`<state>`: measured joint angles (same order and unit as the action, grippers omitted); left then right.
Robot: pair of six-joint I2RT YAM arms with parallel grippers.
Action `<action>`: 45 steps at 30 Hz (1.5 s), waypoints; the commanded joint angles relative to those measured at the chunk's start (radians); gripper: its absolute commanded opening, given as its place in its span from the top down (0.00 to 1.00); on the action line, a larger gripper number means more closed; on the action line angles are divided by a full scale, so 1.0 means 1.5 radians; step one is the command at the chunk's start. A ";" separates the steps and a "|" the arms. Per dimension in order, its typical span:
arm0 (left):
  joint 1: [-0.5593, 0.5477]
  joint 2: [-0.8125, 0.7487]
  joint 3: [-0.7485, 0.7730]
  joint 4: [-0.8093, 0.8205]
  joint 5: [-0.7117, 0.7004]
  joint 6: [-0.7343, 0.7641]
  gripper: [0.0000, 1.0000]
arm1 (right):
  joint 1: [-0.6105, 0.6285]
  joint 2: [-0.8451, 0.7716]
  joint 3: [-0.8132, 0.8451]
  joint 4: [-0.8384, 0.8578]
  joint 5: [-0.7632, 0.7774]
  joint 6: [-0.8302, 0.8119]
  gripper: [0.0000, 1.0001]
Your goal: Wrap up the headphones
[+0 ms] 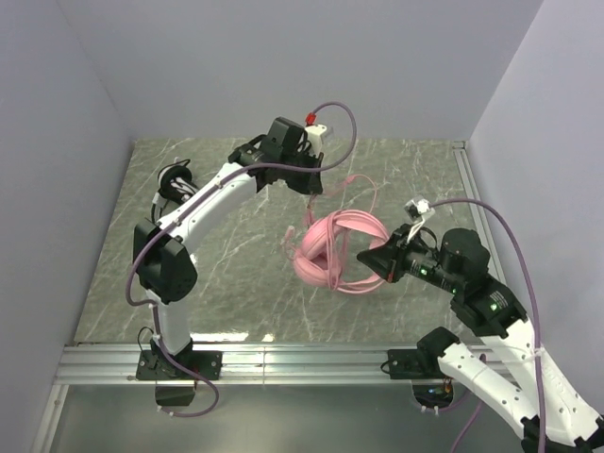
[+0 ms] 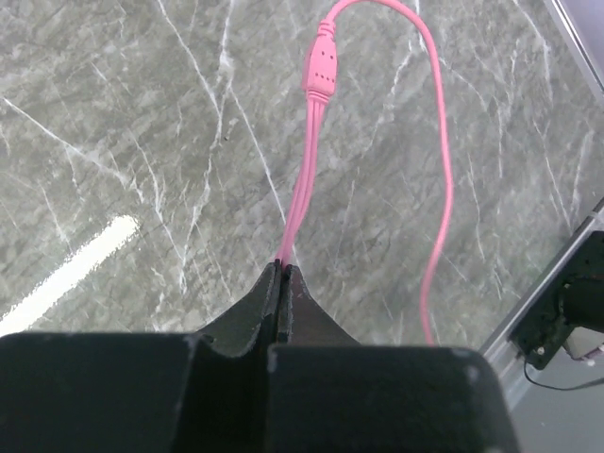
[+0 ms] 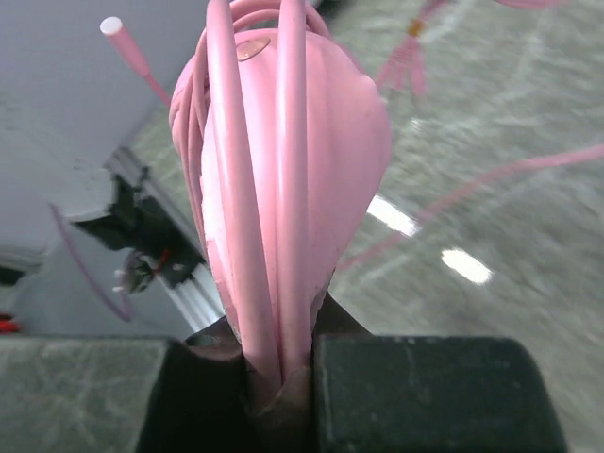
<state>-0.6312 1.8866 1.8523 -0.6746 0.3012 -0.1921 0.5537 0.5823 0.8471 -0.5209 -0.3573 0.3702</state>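
Observation:
The pink headphones (image 1: 332, 251) hang above the middle of the table, with several turns of pink cable wound round them. My right gripper (image 1: 376, 260) is shut on the headset's right side; in the right wrist view the pink headphones (image 3: 283, 170) fill the frame between my fingers. My left gripper (image 1: 311, 193) is shut on the pink cable (image 2: 302, 203) above and behind the headset. The cable (image 1: 363, 189) loops from there back to the headset, and its splitter (image 2: 321, 68) shows past my fingertips. The black-and-white headphones (image 1: 175, 181) lie at the far left, partly behind my left arm.
The marble tabletop (image 1: 236, 255) is bounded by a metal rail at the front (image 1: 283, 359) and at the right (image 1: 469, 189). Grey walls enclose the left, back and right. The cable's free plug end (image 1: 286, 234) dangles left of the pink headset.

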 commanded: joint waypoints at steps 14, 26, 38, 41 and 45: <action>0.026 -0.022 0.207 -0.063 -0.058 -0.004 1.00 | 0.064 -0.002 -0.120 0.127 -0.159 0.104 1.00; 0.066 -0.097 0.209 -0.058 -0.146 -0.009 1.00 | 0.070 -0.124 -0.222 0.050 -0.089 0.153 1.00; 0.072 -0.197 0.218 -0.080 -0.116 -0.013 1.00 | 0.070 -0.066 -0.235 -0.005 0.013 0.159 1.00; 0.072 -0.212 0.215 -0.085 -0.106 -0.011 1.00 | 0.072 -0.040 -0.227 -0.010 0.039 0.159 1.00; 0.071 -0.239 0.197 -0.086 -0.095 -0.012 1.00 | 0.073 -0.018 -0.220 -0.022 0.124 0.186 1.00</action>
<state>-0.5316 1.5883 2.1319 -0.8742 0.1600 -0.2043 0.6552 0.5430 0.4683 -0.5533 -0.2710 0.5972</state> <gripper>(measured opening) 0.012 0.129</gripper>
